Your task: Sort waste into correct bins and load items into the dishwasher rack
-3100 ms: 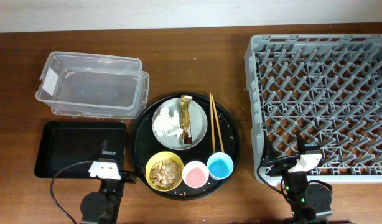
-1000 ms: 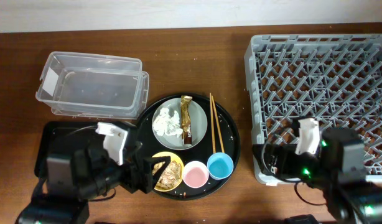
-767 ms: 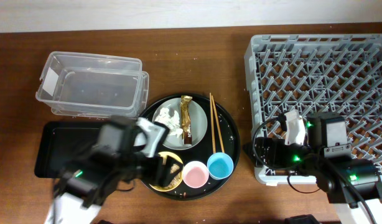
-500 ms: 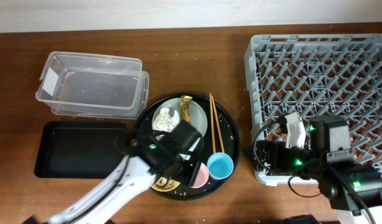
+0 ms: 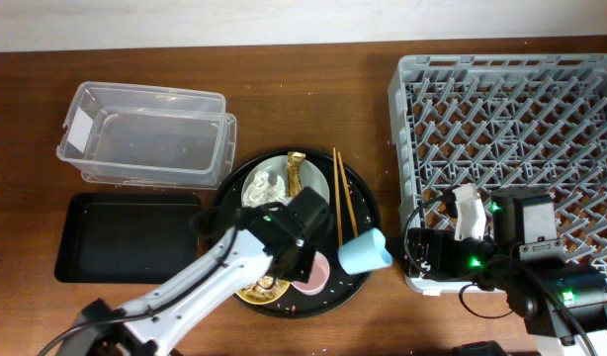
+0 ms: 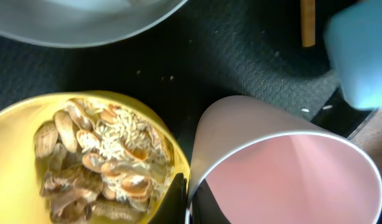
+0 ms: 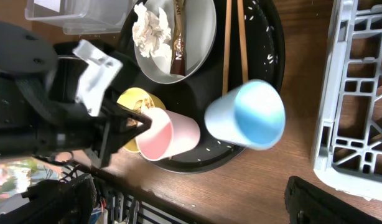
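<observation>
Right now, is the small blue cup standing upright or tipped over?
Tipped. Seen from overhead, the blue cup shows its side wall, and its mouth points sideways toward the dishwasher rack, not upward.

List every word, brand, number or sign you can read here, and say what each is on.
Wrapper: pale lettering on its brown face, too blurred to read.
Label on the tub: plain white patch, no print legible at this size.
No other text, number or sign shows in any view.
</observation>
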Motion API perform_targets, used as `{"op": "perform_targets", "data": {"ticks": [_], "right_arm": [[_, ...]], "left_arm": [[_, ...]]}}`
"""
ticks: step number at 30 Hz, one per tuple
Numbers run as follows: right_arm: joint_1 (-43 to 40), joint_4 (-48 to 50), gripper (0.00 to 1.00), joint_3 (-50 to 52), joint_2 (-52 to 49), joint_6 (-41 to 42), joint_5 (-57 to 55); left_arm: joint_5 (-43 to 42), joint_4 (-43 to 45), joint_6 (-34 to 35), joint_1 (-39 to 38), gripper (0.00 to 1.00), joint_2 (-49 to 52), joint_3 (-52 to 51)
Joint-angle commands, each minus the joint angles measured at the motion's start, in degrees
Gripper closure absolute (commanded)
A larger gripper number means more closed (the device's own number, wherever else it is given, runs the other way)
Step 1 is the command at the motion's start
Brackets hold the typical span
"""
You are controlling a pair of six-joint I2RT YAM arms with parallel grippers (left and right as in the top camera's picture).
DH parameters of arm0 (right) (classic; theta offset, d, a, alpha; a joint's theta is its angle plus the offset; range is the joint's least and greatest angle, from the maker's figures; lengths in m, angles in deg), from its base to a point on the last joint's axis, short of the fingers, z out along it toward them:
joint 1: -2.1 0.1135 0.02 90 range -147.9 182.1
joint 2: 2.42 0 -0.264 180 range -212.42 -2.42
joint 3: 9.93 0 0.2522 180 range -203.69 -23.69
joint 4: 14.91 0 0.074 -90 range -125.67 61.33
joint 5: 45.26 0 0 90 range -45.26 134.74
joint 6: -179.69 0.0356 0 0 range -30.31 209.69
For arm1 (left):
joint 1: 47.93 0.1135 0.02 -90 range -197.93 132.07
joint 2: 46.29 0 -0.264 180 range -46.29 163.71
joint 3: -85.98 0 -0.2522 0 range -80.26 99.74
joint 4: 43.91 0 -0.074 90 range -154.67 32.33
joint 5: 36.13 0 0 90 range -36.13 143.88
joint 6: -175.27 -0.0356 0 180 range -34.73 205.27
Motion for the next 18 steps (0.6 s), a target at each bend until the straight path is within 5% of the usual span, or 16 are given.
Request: {"op": "perform_targets", "data": {"ticks": [1,4,8,12,18], "right_arm": [[-0.33,0.00,0.02,-1.05,0.33,-0.37,0.52],[-0.33,0.13,0.02,-1.05,0.33,-0.39,0.46],[-0.33,1.25,0.02,-1.05,0.33,-1.75,0.92],[-0.33,7.80,0.07,-1.05,0.33,-9.77,18.99],[-0.28,18.25,0.12,-1.05,0.33,-10.51,37.31]], "left_arm": [[-2.43,-1.95,0.09,5.60,0.99,-8.13,0.31],[-2.73,-4.52,-0.17,11.39,1.00,-14.67,0.31],[-13.00,-4.46,-6.80,17.66,1.00,-22.99,0.31],[-27.26,-0.61,-11.61,20.57,1.00,-27.26,0.31],[-61.05,10.43,-13.75,28.92,1.00,-26.25,0.28]]}}
